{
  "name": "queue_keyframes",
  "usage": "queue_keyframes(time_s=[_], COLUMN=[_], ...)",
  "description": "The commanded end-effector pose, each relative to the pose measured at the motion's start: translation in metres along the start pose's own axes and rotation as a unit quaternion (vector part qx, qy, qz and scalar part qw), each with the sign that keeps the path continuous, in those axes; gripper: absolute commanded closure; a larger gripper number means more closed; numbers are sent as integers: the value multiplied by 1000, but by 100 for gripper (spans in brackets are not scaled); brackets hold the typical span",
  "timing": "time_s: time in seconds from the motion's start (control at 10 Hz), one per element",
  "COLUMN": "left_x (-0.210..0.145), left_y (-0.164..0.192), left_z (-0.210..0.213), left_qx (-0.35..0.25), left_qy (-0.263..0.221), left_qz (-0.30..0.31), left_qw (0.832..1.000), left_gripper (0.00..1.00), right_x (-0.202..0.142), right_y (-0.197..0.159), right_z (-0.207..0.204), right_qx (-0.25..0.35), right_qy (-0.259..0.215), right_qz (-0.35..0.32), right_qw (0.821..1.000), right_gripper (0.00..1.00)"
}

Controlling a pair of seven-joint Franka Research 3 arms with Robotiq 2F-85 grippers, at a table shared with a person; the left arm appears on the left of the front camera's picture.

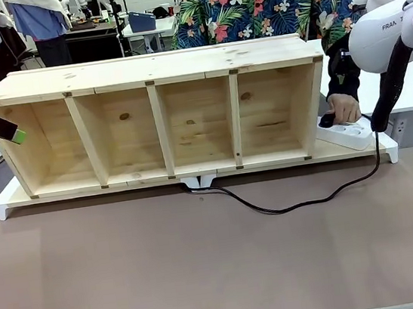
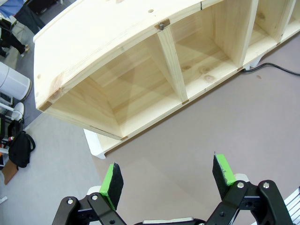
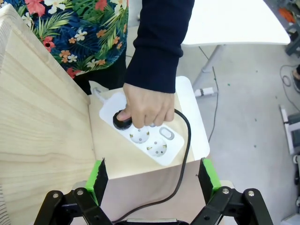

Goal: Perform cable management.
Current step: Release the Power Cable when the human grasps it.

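The thin black cable (image 1: 290, 207) runs out from under the middle of the wooden shelf unit (image 1: 164, 122), curves across the brown mat and rises to the white power strip (image 1: 349, 136) at the right. A person's hand (image 3: 147, 105) presses the round black plug (image 3: 123, 122) into the strip (image 3: 154, 143), and the cable (image 3: 185, 154) trails down from it. My right gripper (image 3: 154, 176) hovers open above the strip, holding nothing. My left gripper (image 2: 168, 176) is open and empty by the shelf's left end (image 2: 84, 108), and its green pad (image 1: 19, 136) shows at the picture's left edge.
The shelf lies on a white base (image 1: 7, 203) with several open compartments facing me. A thick black arm hose (image 1: 392, 88) hangs beside the power strip. The person in a floral shirt (image 1: 263, 2) stands behind the shelf. Brown mat (image 1: 206, 269) covers the near table.
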State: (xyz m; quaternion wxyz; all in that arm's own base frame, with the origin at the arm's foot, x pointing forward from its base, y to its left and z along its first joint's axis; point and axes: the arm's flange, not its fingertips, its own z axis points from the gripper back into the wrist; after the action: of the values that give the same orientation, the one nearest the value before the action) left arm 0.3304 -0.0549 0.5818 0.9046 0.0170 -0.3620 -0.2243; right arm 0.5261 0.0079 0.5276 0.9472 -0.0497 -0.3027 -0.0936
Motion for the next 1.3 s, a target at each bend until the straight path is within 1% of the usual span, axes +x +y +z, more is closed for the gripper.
queue_keyframes(time_s=[0.0, 1.2], left_x=[0, 0], left_y=[0, 0], left_z=[0, 0], left_qx=[1, 1], left_qy=[-3, -3], left_qz=[1, 1], left_qw=[1000, 1000], left_gripper=[0, 0], right_x=[0, 0], right_y=[1, 1], right_z=[0, 0], right_qx=[0, 0], right_qy=[1, 1], right_qz=[0, 0], right_qw=[1000, 1000], right_gripper=[0, 0])
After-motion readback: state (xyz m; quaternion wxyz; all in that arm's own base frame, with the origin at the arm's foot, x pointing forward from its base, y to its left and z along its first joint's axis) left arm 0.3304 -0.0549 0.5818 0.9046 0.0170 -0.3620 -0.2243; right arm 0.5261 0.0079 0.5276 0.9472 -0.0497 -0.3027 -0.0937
